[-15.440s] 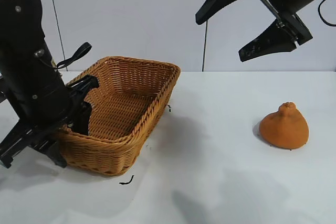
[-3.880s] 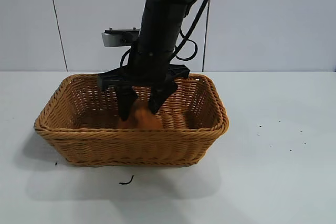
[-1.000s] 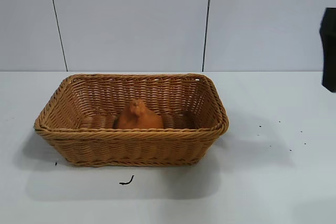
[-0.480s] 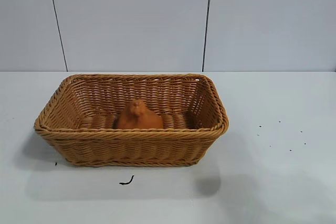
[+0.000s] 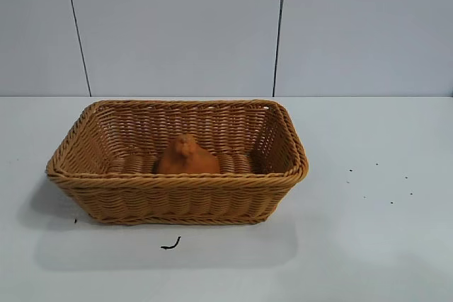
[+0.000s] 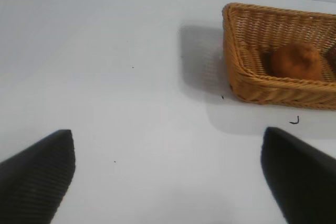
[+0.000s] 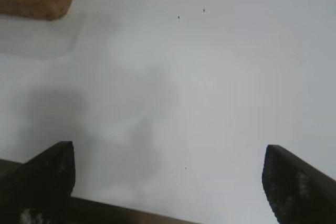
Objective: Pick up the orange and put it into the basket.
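You have one orange (image 5: 186, 158) and one basket (image 5: 177, 203), and the fruit already sits inside the basket, upright on the woven floor with its knobby top up, near the middle of the long front wall. It rests there free, with nothing touching it, so the drop looks finished to me.

The basket stands on the white bench (image 5: 368, 245), toward its left half and short of the back edge. One small dark curl (image 5: 170, 245) lies just in front of it — plus a few specks to the right.

Both arms are clear of the basket. Your left end effector (image 6: 168, 177) hangs wide open with nothing in it, looking across bare bench at the basket's end. Your right end effector (image 7: 168, 182) is equally spread and empty, over bare bench beside a basket corner.
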